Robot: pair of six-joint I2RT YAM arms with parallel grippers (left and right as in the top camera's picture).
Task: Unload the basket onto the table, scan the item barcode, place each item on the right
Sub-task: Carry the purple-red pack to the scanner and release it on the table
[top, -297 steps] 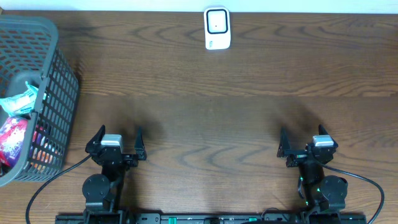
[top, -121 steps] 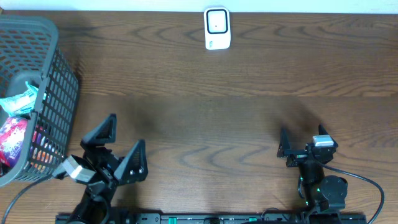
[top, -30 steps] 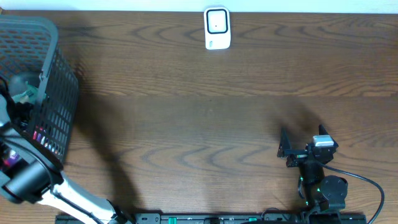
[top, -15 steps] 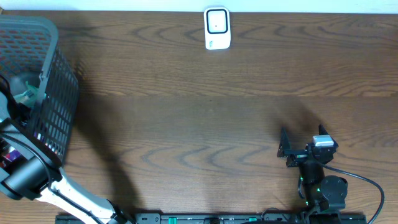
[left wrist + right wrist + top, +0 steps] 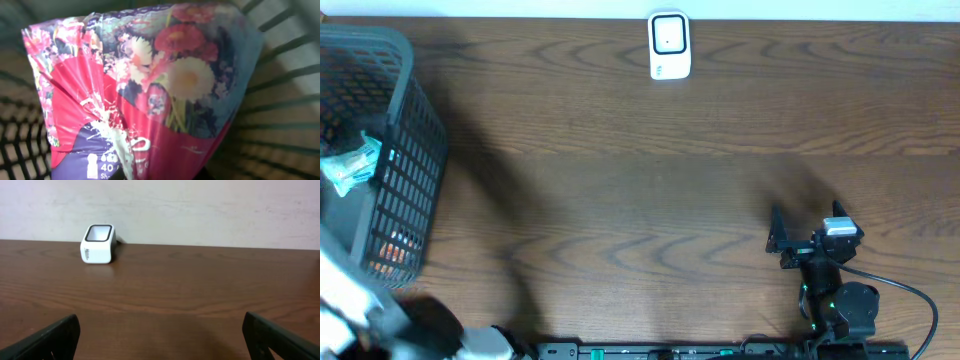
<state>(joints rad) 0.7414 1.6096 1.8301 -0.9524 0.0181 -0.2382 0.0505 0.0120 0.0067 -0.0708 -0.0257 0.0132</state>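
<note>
Only the left wrist view shows the one pink floral plastic packet [image 5: 150, 90]. It fills the frame against the grey mesh plastic basket [image 5: 405, 150], and the left tool is clenched on its crumpled lower end, fingers hidden. Overhead, the left arm [image 5: 380, 322] is a blur beside the basket, which holds one teal-and-white wrapper [image 5: 350, 165]. One white box scanner [image 5: 669, 45] stands at the brown wooden counter's [image 5: 650, 180] far edge. The right tool [image 5: 806, 228] rests released, empty.
</note>
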